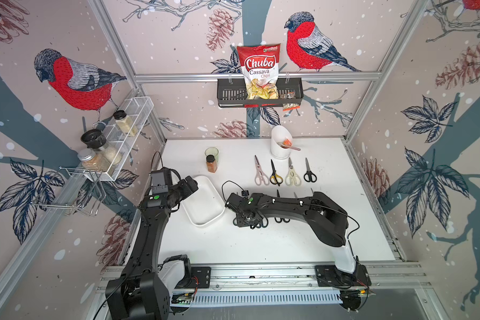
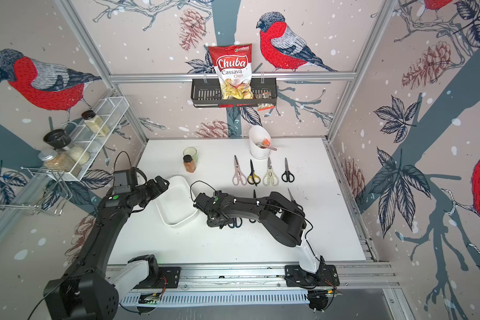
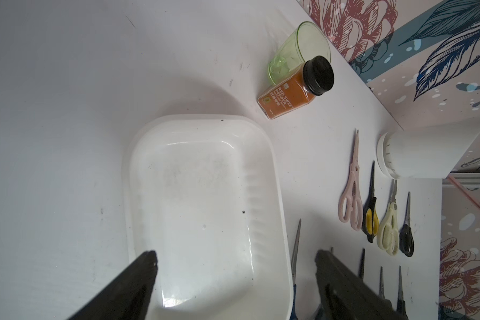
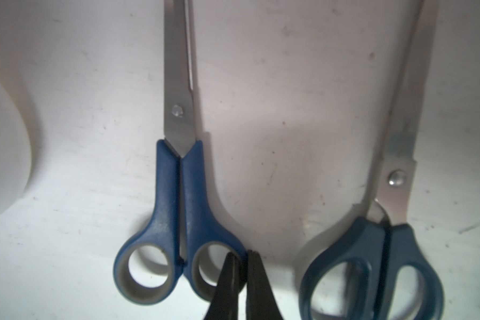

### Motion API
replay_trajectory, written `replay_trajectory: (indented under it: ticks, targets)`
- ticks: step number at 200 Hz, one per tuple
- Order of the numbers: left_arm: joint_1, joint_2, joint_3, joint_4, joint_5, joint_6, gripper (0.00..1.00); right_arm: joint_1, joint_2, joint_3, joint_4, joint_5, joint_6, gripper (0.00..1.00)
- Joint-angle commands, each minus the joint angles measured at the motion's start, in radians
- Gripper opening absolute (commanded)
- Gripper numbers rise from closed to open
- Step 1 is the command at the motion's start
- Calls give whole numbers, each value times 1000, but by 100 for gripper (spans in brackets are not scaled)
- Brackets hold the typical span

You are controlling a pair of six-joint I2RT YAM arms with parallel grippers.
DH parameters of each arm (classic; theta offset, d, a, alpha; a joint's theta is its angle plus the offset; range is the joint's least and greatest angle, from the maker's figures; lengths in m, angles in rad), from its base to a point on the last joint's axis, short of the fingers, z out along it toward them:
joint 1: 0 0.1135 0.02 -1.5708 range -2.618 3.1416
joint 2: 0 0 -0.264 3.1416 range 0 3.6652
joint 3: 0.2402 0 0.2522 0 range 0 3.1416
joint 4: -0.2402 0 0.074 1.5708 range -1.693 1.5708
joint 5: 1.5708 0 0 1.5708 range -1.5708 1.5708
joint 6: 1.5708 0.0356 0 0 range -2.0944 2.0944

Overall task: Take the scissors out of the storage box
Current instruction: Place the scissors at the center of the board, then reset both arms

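Observation:
The storage box (image 1: 205,206) is a shallow white tub left of the table's middle, and the left wrist view shows its inside (image 3: 205,194) bare. My left gripper (image 3: 236,260) hangs open over the box, holding nothing. My right gripper (image 4: 241,257) is shut on a handle ring of the blue-handled scissors (image 4: 179,191), one finger inside the ring. A second dark blue pair (image 4: 394,230) lies beside it. Behind the arm lie pinkish (image 1: 261,173), black-and-yellow (image 1: 275,175), cream (image 1: 292,174) and black (image 1: 309,172) scissors in a row. The right arm hides most of the nearer scissors.
A green cup (image 1: 211,152) and an orange spice jar (image 1: 211,164) stand behind the box. A tall white holder (image 1: 280,144) stands at the back. On the back wall hangs a black basket (image 1: 229,95) with a chips bag (image 1: 260,69). A wire rack (image 1: 128,124) with jars is on the left wall.

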Motion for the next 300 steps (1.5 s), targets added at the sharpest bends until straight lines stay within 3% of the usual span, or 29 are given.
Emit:
replay_trajectory:
  ticks: [1,24,50,83,107,144,177,196,219,246,263,271,284,300]
  targets:
    - [-8,-9,-5,-2,20,26,93,2,6,11,-20,5,7,20]
    - [-24,-22,-15,16,-8,55,93,0,-30,25,-26,39,-16,32]
    - [-30,-40,-51,70,-32,95,93,-20,-106,20,-26,106,-74,38]
    - [-34,-69,-161,286,10,183,96,-121,-288,-122,29,236,-199,47]
    - [-39,-89,-269,530,-28,160,96,-304,-462,-299,197,275,-373,49]
    - [-90,-226,-525,978,-249,159,97,-747,-620,-554,550,88,-600,50]
    - [-98,-119,-510,1014,-290,263,96,-1012,-690,-748,859,120,-717,49]
    - [-157,-35,-515,1082,-354,298,96,-1112,-688,-850,1051,115,-748,49]
    - [-250,44,-613,1335,-494,367,97,-1150,-680,-971,1302,171,-789,49]
    - [-271,195,-621,1499,-516,380,98,-1147,-665,-1114,1613,178,-788,50]
    - [-278,271,-585,1545,-504,397,98,-1125,-591,-1144,1722,187,-808,51]
    - [-281,287,-544,1472,-494,400,98,-1101,-562,-1161,1801,210,-840,52]
    - [-288,302,-527,1466,-480,416,98,-1100,-586,-1160,1748,185,-840,54]
    - [-303,289,-548,1491,-481,433,98,-1128,-581,-1210,1841,96,-840,70]
